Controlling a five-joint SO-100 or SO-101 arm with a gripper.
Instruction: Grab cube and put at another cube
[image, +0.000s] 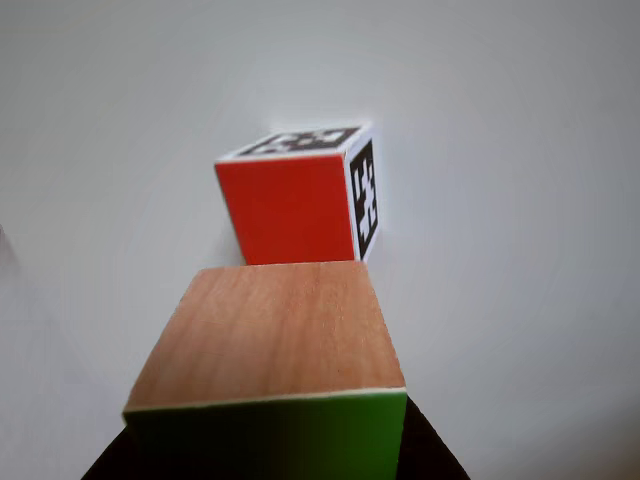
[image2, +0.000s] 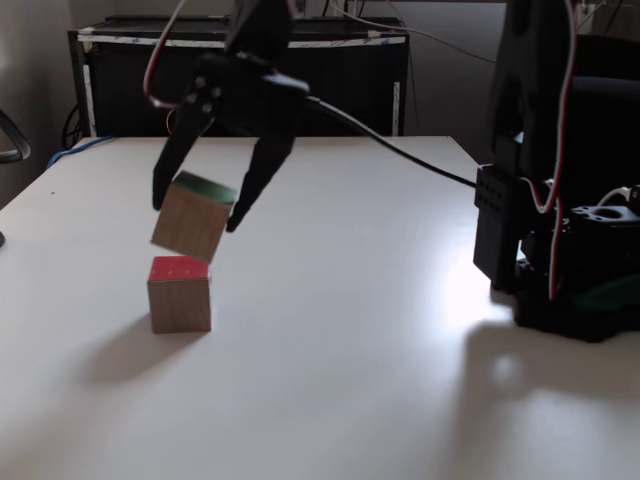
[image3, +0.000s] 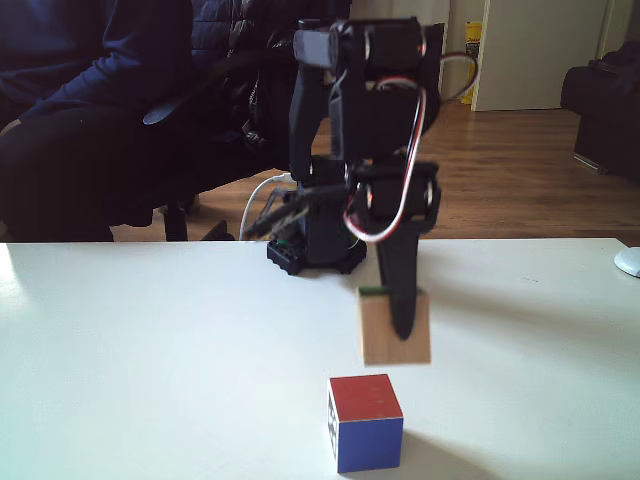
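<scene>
Centrally, a white table carries the black arm, whose gripper has its fingers spread partway and closed against opposite sides of the cube, lifted clear and tilted, green face up. Directly below in a fixed view, apparently just apart from it, another cube rests on the table, red face upward; a fixed view also shows its blue side.

- The wood-and-green cube is hanging tilted between the gripper fingers, above the worktop.
- The red-topped marker cube is sitting on the worktop just below it, slightly left in a fixed view.
- The arm's base is standing behind both.
</scene>
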